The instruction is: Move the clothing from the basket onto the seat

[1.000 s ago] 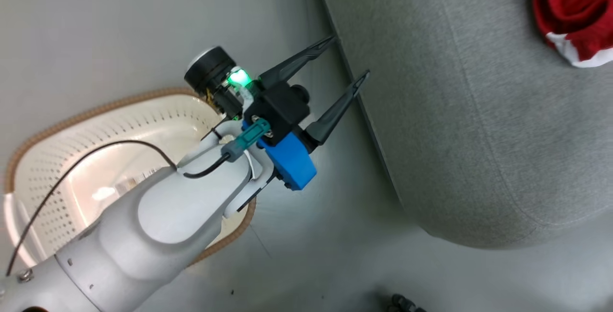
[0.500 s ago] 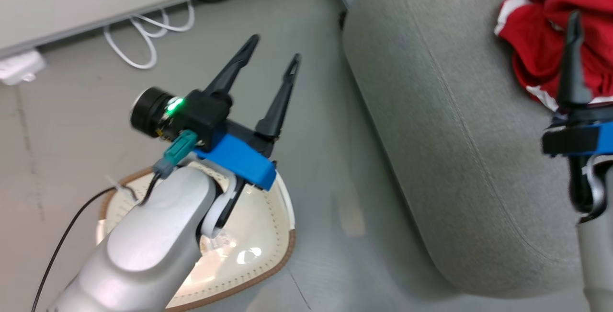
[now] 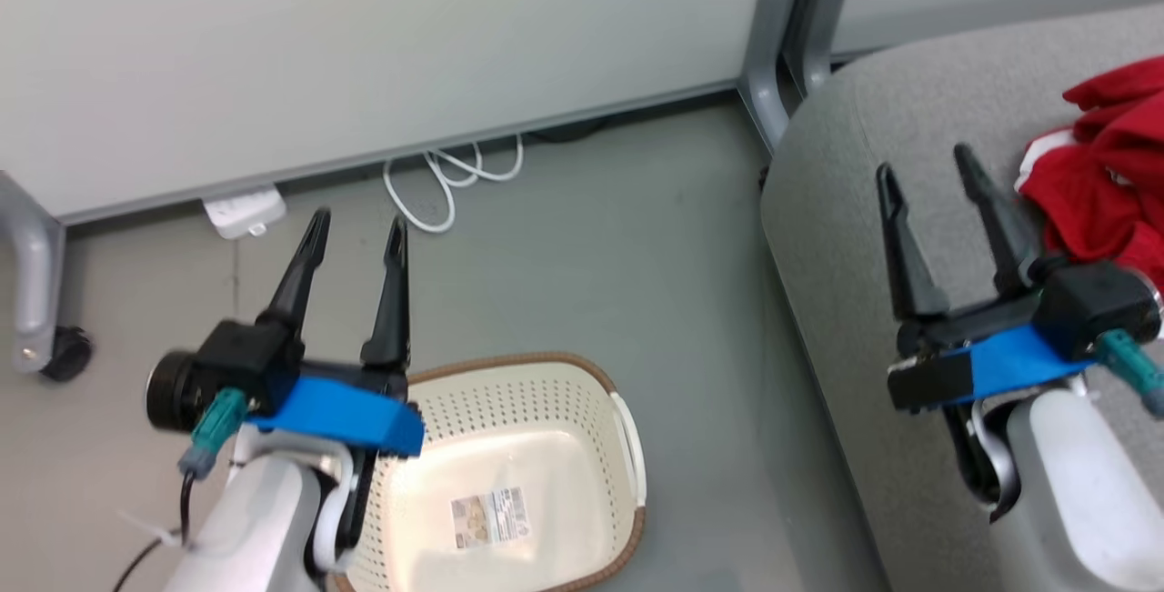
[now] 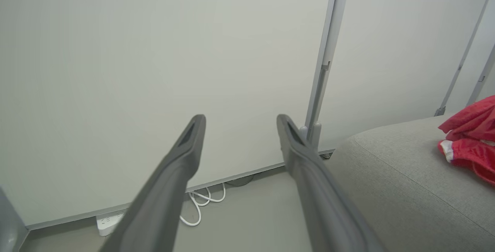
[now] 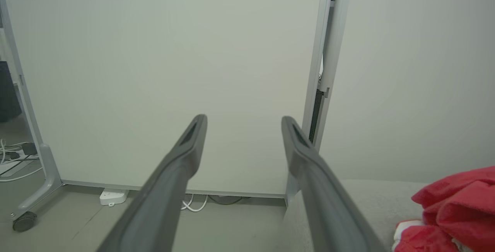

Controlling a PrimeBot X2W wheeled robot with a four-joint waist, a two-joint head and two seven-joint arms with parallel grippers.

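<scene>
Now that the head view has lifted — the whole picture shifted, not the things — the grey seat (image 3: 846, 319) shows at right with the red clothing (image 3: 1105, 201) heaped on it, while the basket (image 3: 536, 365) on the floor holds nothing but a label. The left tool (image 3: 356, 219), reaching across the basket a second ago, and the right tool (image 3: 923, 162) both hang empty, fingers apart — the task looks finished.
</scene>
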